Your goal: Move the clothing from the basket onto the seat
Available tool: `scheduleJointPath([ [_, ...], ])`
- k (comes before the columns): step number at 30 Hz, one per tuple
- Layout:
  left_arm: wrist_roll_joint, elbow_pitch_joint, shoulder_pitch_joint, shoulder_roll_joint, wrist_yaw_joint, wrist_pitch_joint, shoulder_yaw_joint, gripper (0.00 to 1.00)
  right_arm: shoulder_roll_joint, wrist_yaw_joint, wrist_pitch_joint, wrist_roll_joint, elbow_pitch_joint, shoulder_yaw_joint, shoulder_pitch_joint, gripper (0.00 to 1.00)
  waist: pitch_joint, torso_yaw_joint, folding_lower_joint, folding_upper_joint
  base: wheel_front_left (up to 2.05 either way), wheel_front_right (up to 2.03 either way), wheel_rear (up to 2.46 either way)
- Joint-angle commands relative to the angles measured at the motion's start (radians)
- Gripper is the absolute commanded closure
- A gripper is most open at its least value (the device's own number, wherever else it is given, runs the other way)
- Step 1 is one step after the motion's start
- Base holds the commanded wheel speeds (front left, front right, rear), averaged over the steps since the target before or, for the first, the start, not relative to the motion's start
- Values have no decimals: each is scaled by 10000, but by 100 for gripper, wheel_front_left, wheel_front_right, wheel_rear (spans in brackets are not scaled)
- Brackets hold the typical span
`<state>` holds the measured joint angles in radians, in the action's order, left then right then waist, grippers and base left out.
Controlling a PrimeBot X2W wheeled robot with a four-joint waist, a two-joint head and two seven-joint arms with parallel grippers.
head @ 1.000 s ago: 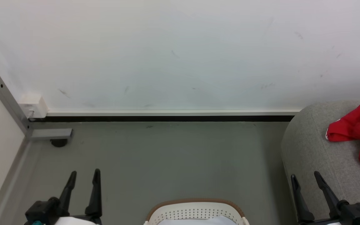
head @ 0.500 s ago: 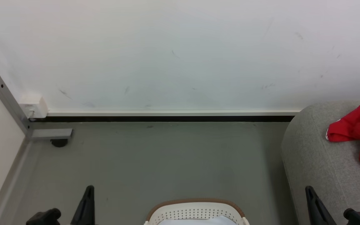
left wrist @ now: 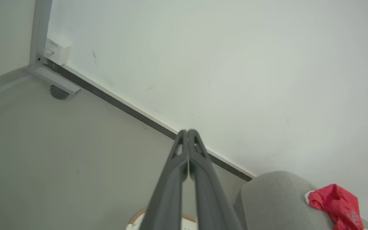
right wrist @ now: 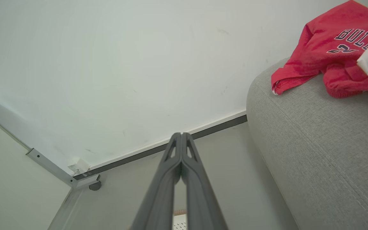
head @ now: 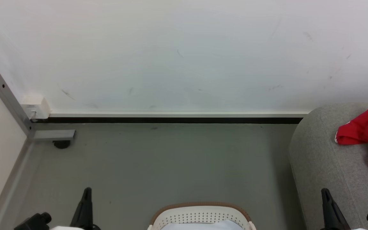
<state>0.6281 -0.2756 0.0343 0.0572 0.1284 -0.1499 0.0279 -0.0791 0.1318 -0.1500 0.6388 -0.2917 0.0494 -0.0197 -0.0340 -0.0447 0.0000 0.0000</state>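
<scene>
Foreground: left hand and right hand, each with its two long dark fingers pressed tip to tip on nothing; a second earlier both stood spread and reached higher up the head view, so both have since closed and the arms are drawing back. Between them, the basket: oval, rigid perforated white plastic, brown rim, a smooth pale liner inside; whether any garment remains there cannot be told. Beyond, matt grey floor. Right, the seat: coarse grey woven upholstery, rounded corner, stitched seam; on it lies the clothing, soft crumpled red fabric with navy lettering. Behind, a scuffed white wall above black skirting.
</scene>
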Motion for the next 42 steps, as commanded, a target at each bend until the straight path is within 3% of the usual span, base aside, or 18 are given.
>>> scheduleJointPath([
  [1, 408, 175, 257, 43, 10, 75, 74, 100, -14, -4, 84, 428, 177, -115, -335, 100, 5, 7, 0, 0, 0, 0, 0],
  [42, 5349, 261, 558, -6, 22, 1424, 503, 100, 119, -11, 1412, 5337, 352, -898, -680, 100, 155, 188, 0, 0, 0, 0, 0],
])
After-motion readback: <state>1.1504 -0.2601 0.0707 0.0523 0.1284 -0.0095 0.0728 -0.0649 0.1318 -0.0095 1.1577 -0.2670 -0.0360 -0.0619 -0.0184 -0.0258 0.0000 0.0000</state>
